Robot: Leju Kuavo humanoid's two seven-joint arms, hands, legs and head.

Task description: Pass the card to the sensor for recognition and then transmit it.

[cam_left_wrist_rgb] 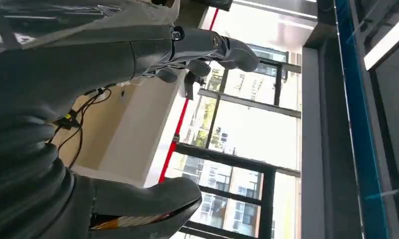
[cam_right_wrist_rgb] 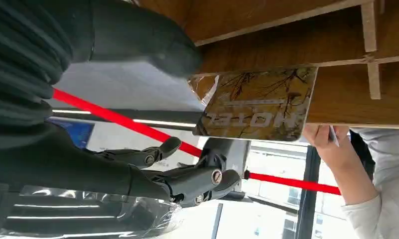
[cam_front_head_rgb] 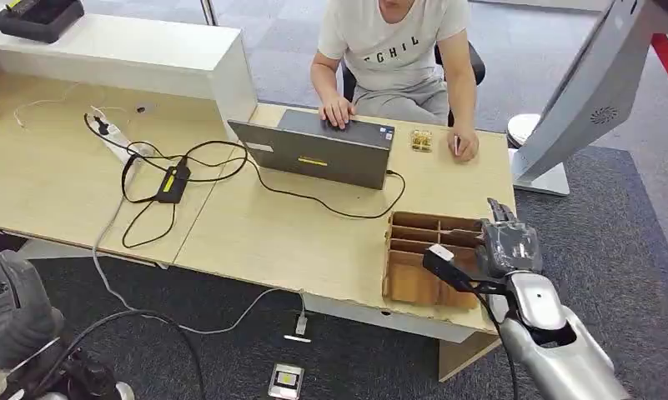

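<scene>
The card (cam_right_wrist_rgb: 257, 104) stands by the right hand (cam_front_head_rgb: 507, 247) in the wooden tray (cam_front_head_rgb: 414, 279) on the desk (cam_front_head_rgb: 313, 242). The left hand (cam_left_wrist_rgb: 187, 50) hangs empty, fingers apart. Pickup is not done yet; gripping the card comes next.

My right hand (cam_front_head_rgb: 504, 243) hangs over the far right end of the tabletop (cam_front_head_rgb: 297, 233), above the wooden divider box (cam_front_head_rgb: 426, 258), whose thin partitions rise just beneath it. The card (cam_right_wrist_rgb: 259, 104) juts up out of one of those compartments. Ahead, a person's hand (cam_front_head_rgb: 464, 146) rests on the tabletop beyond the box, and a small yellow case (cam_front_head_rgb: 421, 140) lies beside it. To the left of the box a broad bare stretch of wood runs toward the laptop (cam_front_head_rgb: 322, 150), crossed by one black cable (cam_front_head_rgb: 330, 202). To my right a grey slanted stand (cam_front_head_rgb: 589, 92) rises off the floor. My left hand (cam_front_head_rgb: 13, 304) hangs low off the tabletop's near-left edge, cables below it.
</scene>
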